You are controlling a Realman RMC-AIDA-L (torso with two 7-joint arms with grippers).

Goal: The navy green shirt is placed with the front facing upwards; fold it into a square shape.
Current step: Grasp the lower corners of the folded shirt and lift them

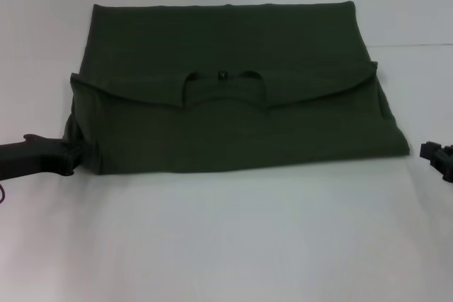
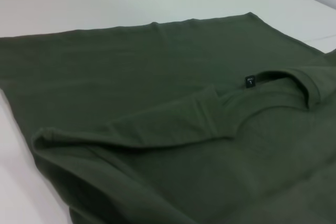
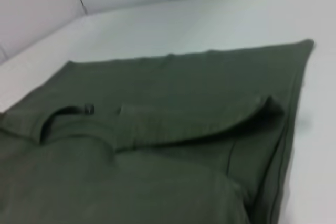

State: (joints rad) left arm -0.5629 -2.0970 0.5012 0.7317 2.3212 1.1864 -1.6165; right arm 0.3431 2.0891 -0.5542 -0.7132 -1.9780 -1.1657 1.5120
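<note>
Shirt, dark olive-green folded cotton (image 1: 233, 125), long axis across frame; left gripper (image 1: 71, 157) touches lower-left corner, right gripper (image 1: 435, 157) apart; fingers' state indiscernible.

Left gripper (image 1: 76, 155), seen at 9 o'clock in the head view: matte black, elongated housing with a stepped, knuckle-like profile; a thin reddish cable is noted beneath it at the frame edge. Right gripper (image 1: 433, 155), at 3 o'clock: black, blocky, angular; only a small portion is shown.

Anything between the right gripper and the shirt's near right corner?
No. In the head view only bare white table separates the right gripper from the shirt.
</note>
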